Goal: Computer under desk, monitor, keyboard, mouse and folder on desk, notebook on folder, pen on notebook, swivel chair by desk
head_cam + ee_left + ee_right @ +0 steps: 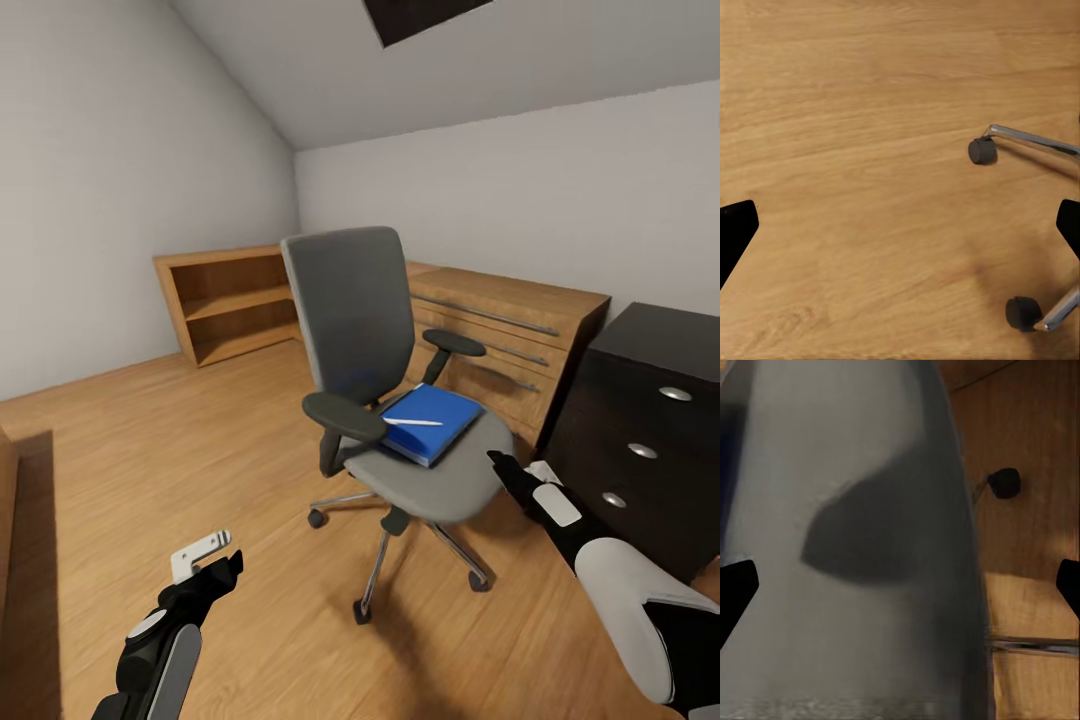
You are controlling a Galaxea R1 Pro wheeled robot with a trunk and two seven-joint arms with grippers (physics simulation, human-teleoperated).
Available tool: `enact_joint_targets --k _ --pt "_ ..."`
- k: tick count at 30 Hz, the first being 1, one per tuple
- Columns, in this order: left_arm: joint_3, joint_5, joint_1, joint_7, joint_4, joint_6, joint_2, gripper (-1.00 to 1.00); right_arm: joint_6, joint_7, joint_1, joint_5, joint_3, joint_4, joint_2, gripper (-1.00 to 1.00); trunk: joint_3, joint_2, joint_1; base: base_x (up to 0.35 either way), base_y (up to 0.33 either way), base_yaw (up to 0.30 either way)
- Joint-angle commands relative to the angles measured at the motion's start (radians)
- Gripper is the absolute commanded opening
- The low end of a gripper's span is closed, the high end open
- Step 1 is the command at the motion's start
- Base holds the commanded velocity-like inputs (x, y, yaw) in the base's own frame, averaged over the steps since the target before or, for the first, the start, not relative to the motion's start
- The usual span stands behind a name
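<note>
Swivel chair (385, 400): grey, set at the centre of the head view on the light wood floor (150, 470); its chrome base is partly hidden beneath the seat, and in the right wrist view the seat is blurred at close range.

Folder (432, 422): bright blue, laid flat on the chair seat; its left corner is hidden behind the left armrest.

Pen (413, 422): thin, whitish, laid across the folder; whether a notebook lies under it cannot be made out.

Black drawer unit (640, 430): cut off at the right edge; no writing or label can be read anywhere.

Wood cabinet (510, 330): partly hidden behind the chair.

Left hand (210, 565): lower left, over bare floor, fingers spread apart, nothing held.

Right hand (505, 470): just beside the seat's front edge, fingers spread wide, nothing held.
</note>
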Motion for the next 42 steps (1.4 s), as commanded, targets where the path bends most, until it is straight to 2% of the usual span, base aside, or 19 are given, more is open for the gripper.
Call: enact_joint_targets --k 1,16,26,34,42 --pt "0.001 0.011 -0.001 0.007 -0.001 0.003 -0.001 1.0 0.006 0.001 0.0 -0.003 -0.006 0.0 0.0 1.0 -0.001 0.0 -0.001 -0.128 0.0 0.0" --pt "0.001 0.011 -0.001 0.007 -0.001 0.004 -0.001 1.0 0.004 0.001 0.0 -0.003 -0.006 0.001 0.001 1.0 -0.001 0.0 -0.001 -0.109 0.002 0.0" --pt "0.001 0.011 -0.001 0.007 -0.001 0.004 -0.001 1.0 0.009 0.014 0.0 -0.004 -0.004 0.001 0.007 1.0 -0.001 0.0 -0.001 -0.053 0.133 0.005" --pt "0.001 0.011 -0.001 0.008 0.0 0.004 -0.001 1.0 0.009 0.041 0.0 -0.003 -0.005 0.001 0.008 1.0 -0.001 0.0 -0.001 -0.003 0.009 0.18" --pt "0.001 0.011 -0.001 0.007 0.0 0.004 -0.001 1.0 0.009 0.043 0.0 -0.003 -0.005 0.002 0.009 1.0 -0.001 0.0 -0.001 -0.137 0.065 0.012"
